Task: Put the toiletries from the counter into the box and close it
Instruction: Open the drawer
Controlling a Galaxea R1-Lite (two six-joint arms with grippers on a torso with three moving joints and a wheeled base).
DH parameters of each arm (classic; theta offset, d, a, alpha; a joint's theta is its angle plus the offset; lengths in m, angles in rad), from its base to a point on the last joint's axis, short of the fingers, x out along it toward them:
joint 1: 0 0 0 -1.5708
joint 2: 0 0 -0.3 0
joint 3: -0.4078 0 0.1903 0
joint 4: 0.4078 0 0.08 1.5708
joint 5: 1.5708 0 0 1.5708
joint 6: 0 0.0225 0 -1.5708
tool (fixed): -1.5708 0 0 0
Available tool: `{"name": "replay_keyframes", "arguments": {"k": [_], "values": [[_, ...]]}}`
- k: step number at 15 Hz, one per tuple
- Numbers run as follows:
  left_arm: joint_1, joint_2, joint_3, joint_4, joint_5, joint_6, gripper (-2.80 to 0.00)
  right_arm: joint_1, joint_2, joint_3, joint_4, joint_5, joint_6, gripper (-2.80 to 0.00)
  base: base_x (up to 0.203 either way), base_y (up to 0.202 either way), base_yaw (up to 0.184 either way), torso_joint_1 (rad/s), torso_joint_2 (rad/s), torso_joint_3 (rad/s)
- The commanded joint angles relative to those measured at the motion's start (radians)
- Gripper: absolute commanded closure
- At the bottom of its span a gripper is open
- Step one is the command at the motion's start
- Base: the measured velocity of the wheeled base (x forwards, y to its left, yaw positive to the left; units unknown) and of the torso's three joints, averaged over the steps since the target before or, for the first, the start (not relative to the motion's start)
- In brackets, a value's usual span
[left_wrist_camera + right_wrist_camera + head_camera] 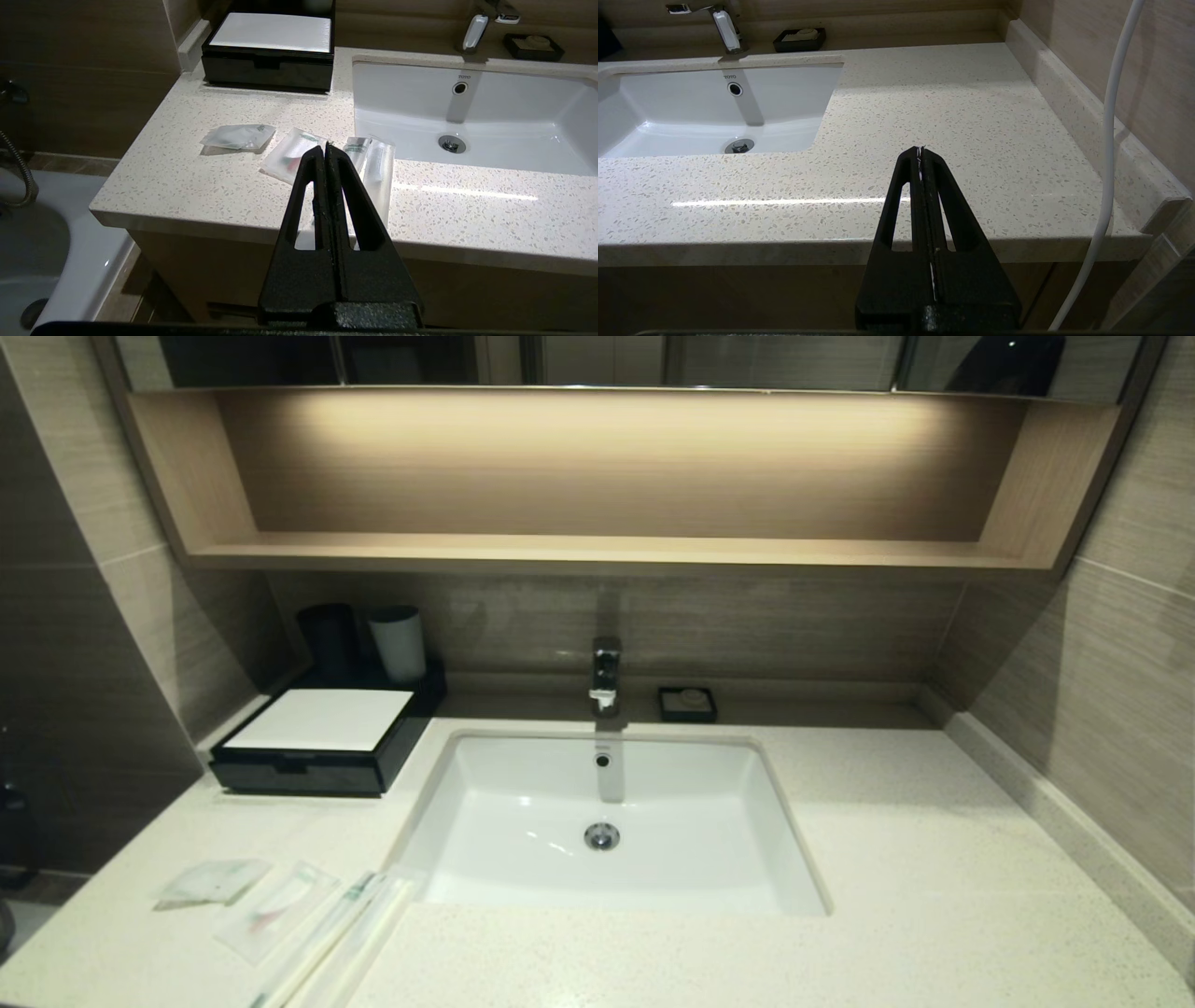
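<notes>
Left gripper point(325, 148) is hanging off the counter's point(187, 172) front edge, fingers pressed together, gripping nothing; toiletry packets point(289, 156) are lying just beyond it, the black box point(268, 60) sitting further back. Right gripper point(920, 150), likewise clamped empty, is facing bare countertop beside the sink point(691, 116). Head view: packets point(271, 910) are lying left of the sink, box point(317, 747) behind them, neither arm showing.

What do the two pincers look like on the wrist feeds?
Both look alike. The left pincer has two matte black, rough-textured fingers, each a long narrow triangle with a slot-shaped cutout, tapering to a thin tip from a wide black base. The right pincer has the same shape and colour. A white cable runs beside it. No markings show on either.
</notes>
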Motion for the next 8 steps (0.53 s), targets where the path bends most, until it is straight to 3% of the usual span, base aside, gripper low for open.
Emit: {"name": "replay_keyframes", "arguments": {"k": [1, 4, 8], "values": [[0.002, 0.331, -0.14, 0.028, 0.025, -0.005, 0.0, 0.001, 0.001, 0.0, 0.0, 0.0, 0.0, 0.0, 0.0, 0.0, 0.0, 0.0, 0.0, 0.0], [0.006, 0.584, -0.31, 0.121, 0.059, -0.002, 0.0, 0.002, 0.002, 0.0, 0.0, 0.0, 0.0, 0.0, 0.0, 0.0, 0.0, 0.0, 0.0, 0.0], [0.002, 0.698, -0.394, 0.142, 0.073, 0.03, 0.0, 0.001, 0.0, 0.0, 0.0, 0.0, 0.0, 0.0, 0.0, 0.0, 0.0, 0.0, 0.0, 0.0]]}}
